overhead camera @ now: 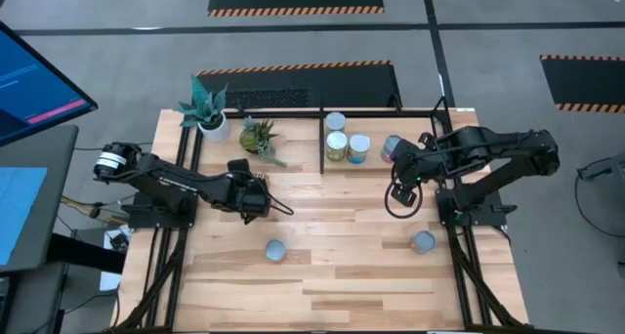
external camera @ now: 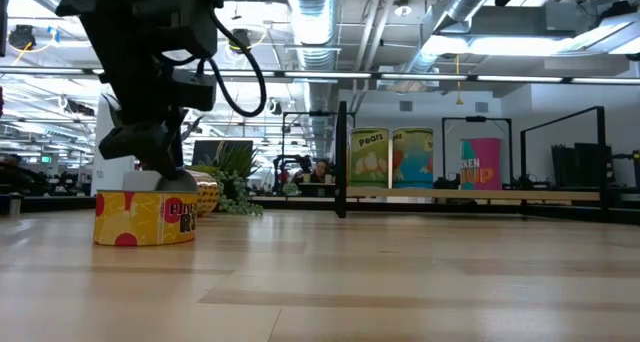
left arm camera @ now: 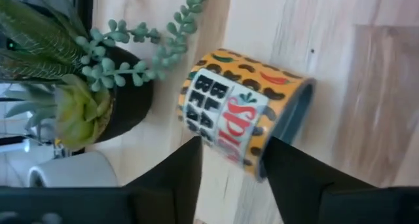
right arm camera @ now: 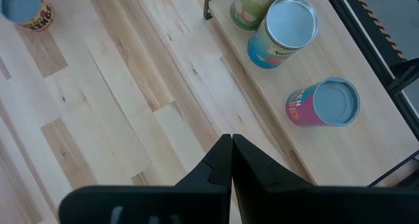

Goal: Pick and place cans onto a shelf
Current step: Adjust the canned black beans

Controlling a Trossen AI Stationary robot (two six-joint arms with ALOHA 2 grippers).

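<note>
shelf (overhead camera: 459,114): black-bar bay with wood base; we count 4 cans standing in it.
shelved cans: 2 pears cans (external camera: 369,158), a blue tomato can (right arm camera: 283,31), a pink can (right arm camera: 322,103). These look done.
right gripper (right arm camera: 232,160): fingers pressed together, nothing between them. It hangs over bare table; the pink can and tomato can sit ahead of its fingertips, well apart from them. We judge it has nothing in hand and is free for the next pick.
left gripper (left arm camera: 229,160): fingers spread, not closed on anything. An orange spicy-beans can (left arm camera: 243,112) lies on its side just ahead of the gap between them; we cannot tell if the tips touch it. Likely the step in hand: grasp this can.
succulent pot (left arm camera: 124,93): just beside that can, off to one finger's side; snag risk.
loose cans: a yellow-label can (overhead camera: 276,251) and another can (overhead camera: 423,241) stand on the table, well apart from both grippers.
progress: we judge 4 placed, 3 left, roughly past halfway.
</note>
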